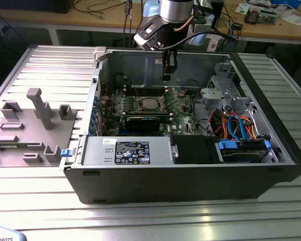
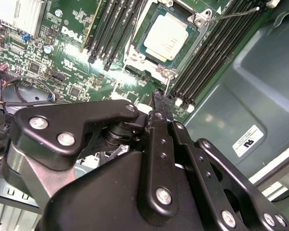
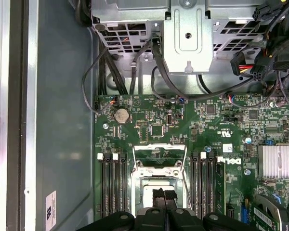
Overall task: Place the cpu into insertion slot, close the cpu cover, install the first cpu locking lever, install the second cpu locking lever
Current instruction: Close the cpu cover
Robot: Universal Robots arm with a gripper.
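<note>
The cpu (image 1: 149, 104) (image 2: 166, 36) (image 3: 147, 197), a small square chip with a dull silver top, lies in the insertion slot (image 3: 139, 179) on the green board. The cpu cover (image 3: 159, 146), a silvery frame with a window, stands swung open beside the slot on the coin-cell side. A thin wire locking lever (image 2: 233, 14) sticks out from the slot's corner, unlatched. My gripper (image 1: 166, 75) (image 2: 161, 98) (image 3: 164, 195) hangs above the slot, fingers shut with nothing between them. In the first wrist view its tips hide part of the chip.
The board sits inside an open computer case (image 1: 271, 170) on a ribbed metal table. Black memory slots (image 2: 207, 62) flank the socket. A power supply (image 1: 128, 150), a drive cage with coloured cables (image 1: 241, 133) and a metal bracket (image 3: 188, 38) crowd the case. A grey fixture (image 1: 30, 125) lies at the exterior view's left.
</note>
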